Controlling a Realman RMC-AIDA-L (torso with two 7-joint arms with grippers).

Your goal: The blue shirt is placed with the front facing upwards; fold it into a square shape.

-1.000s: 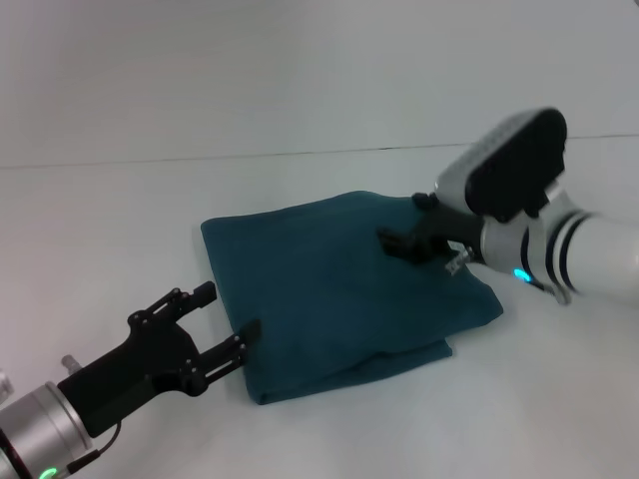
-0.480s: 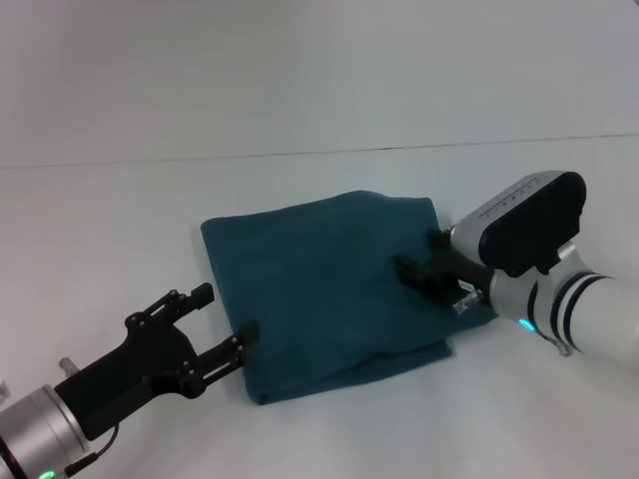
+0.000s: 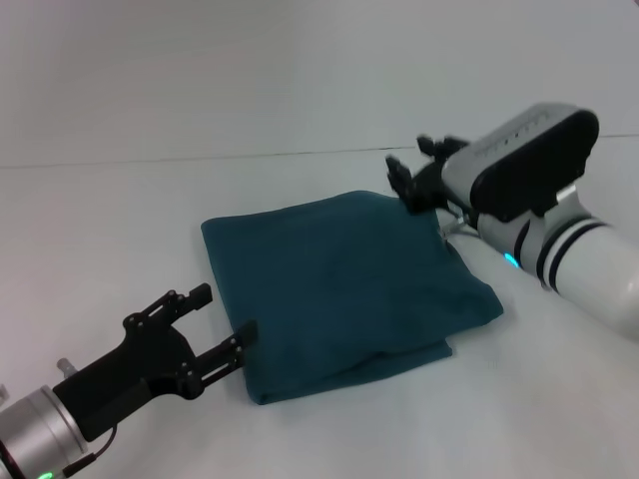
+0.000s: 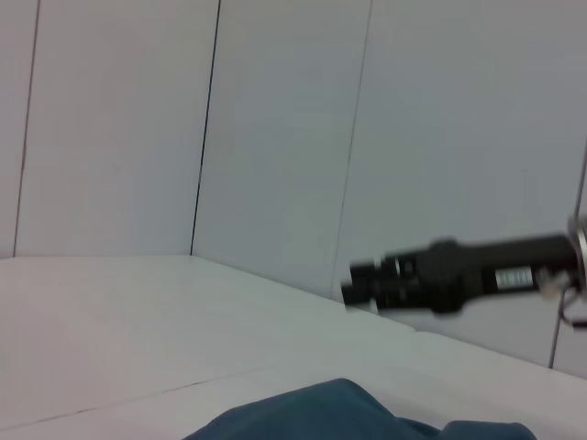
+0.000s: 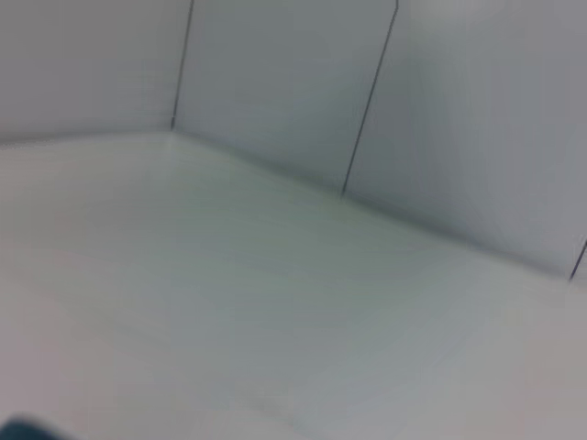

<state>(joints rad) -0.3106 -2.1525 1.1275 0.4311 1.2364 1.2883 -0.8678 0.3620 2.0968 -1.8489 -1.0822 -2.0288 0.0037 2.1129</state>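
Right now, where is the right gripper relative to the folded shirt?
In the head view, the right gripper is raised on the right side, above the far right corner of the blue shirt, touching nothing, fingers open. The left gripper sits at the shirt's near left edge.

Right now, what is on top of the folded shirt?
Nothing rests on the shirt. The right claw hangs above its far corner; the left claw sits beside its near edge. The folds hide any lettering.

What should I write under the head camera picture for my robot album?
Blue shirt folded square on the table, left hand open beside it, right hand raised.
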